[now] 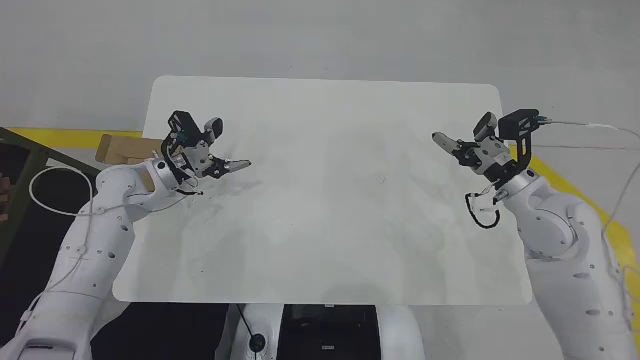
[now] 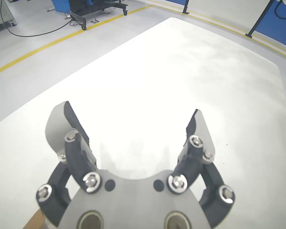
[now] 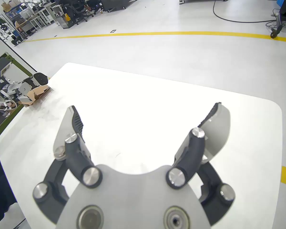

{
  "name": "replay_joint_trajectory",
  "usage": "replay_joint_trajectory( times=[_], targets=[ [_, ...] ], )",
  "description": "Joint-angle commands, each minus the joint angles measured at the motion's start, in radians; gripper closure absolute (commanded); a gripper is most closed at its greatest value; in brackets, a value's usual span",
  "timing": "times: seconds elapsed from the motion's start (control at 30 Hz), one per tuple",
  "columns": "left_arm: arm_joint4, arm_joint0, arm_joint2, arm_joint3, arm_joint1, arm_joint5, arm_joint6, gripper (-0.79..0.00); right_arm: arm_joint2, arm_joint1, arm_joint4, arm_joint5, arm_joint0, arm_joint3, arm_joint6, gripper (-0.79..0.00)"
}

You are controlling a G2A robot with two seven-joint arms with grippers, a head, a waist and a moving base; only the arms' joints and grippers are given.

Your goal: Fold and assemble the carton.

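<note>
Carton is parked mid-left in the top view, at the table edge behind the left gripper. That and the right gripper are spread wide, nothing held. Carton could easily be knocked off if reached for clumsily.

Table: one white rectangular top with rounded corners, flat and matt.

Surface condition: faint grey smudging runs across the middle and the far half. The left wrist view shows two small dark specks on the surface. The right wrist view shows one short thin scuff.

Item at the table: one brown carton, at the far part of the left edge. In the top view most of it lies beyond that edge. In the right wrist view it sits against the edge, near the far left corner. Whether it rests on the top itself cannot be told.
</note>
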Motion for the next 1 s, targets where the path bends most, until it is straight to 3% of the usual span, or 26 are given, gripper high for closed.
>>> replay_joint_trajectory(
  times=[0.0,0.53,0.8,0.97],
  targets=[
    [0.0,0.0,0.0,0.0,0.0,0.0,0.0,-0.784,0.0,0.0,0.0,0.0,0.0,0.0,0.0,-0.784],
    [-0.051,0.004,-0.005,0.015,-0.001,0.0,-0.026,-0.785,0.0,0.0,0.0,0.0,0.0,0.0,0.0,-0.785],
    [-0.373,-0.016,-0.087,0.104,0.021,-0.128,-0.27,-0.785,0.0,0.0,0.0,0.0,0.0,0.0,0.0,-0.785],
    [-0.643,0.001,-0.139,0.114,0.056,-0.128,-0.485,-0.785,0.0,0.0,0.0,0.0,0.0,0.0,0.0,-0.785]
  ],
)
